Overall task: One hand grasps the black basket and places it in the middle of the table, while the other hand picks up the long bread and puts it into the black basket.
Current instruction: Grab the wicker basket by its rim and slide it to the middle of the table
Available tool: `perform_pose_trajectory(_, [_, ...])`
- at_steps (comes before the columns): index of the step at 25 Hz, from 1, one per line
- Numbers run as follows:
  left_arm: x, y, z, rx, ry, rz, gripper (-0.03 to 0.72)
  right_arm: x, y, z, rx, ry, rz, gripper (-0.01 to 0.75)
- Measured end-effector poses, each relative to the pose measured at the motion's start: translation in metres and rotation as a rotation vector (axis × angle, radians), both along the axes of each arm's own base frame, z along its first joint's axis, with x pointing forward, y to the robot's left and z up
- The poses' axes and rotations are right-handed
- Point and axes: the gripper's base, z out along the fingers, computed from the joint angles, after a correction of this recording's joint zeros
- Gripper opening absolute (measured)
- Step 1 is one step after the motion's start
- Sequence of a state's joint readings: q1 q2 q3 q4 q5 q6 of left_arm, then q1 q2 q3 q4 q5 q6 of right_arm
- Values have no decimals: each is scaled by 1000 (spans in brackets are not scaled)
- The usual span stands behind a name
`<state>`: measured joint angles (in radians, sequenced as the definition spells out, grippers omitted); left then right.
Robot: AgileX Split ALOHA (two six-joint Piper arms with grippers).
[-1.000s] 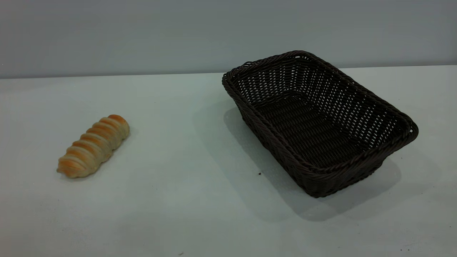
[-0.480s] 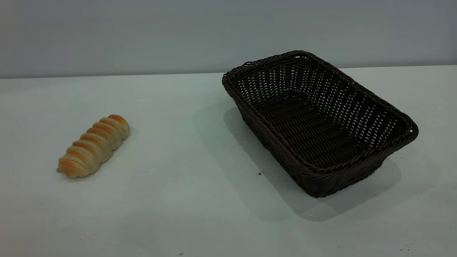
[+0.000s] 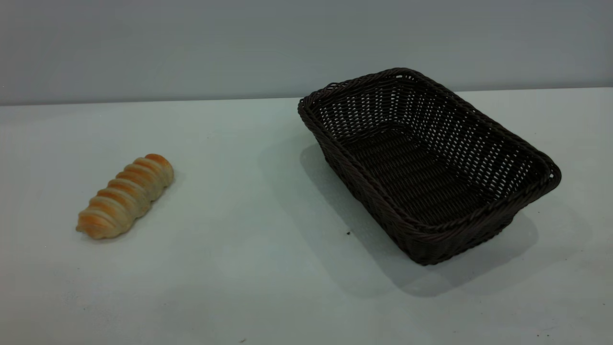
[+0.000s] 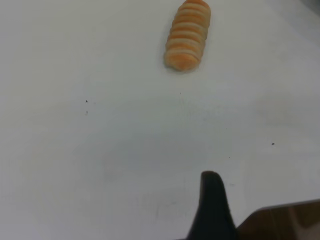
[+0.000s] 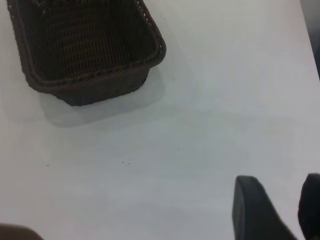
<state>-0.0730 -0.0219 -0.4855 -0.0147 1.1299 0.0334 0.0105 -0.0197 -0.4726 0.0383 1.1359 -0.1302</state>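
While both arms hang above the table (image 3: 249, 268), the right gripper (image 5: 285, 210), jaws apart, is well short of the basket (image 3: 426, 167); the left gripper (image 4: 212, 207), jaws wide open, faces the distant bread (image 3: 125, 195).

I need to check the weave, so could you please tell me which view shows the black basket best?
The exterior view: the whole black basket shows, empty, rim and weave clear. The right wrist view shows only one end, cut off. The left wrist view shows at most a sliver of it.
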Motion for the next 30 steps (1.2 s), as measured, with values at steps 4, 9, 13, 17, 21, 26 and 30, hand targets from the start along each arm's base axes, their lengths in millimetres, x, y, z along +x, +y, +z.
perform_pose_trajectory(4, [0,0,0,0,0,0,583,0,0,0,0,0,0,239])
perform_pose_trajectory(9, [0,0,1,23,-9,-18,583,0,0,0,0,0,0,239])
perform_pose_trajectory(13, [0,0,4,26,-33,-22,583,0,1,0,7,0,5,239])
perform_pose_trajectory(17, [1,0,5,27,-43,-23,583,0,1,0,8,0,5,242])
perform_pose_trajectory(21, [4,0,8,25,-48,-22,583,0,1,0,11,-1,7,288])
perform_pose_trajectory(26, [27,-2,15,16,3,-12,583,9,4,9,40,6,28,421])
perform_pose_trajectory(30, [51,-4,24,-21,66,22,583,30,10,14,65,74,79,496])
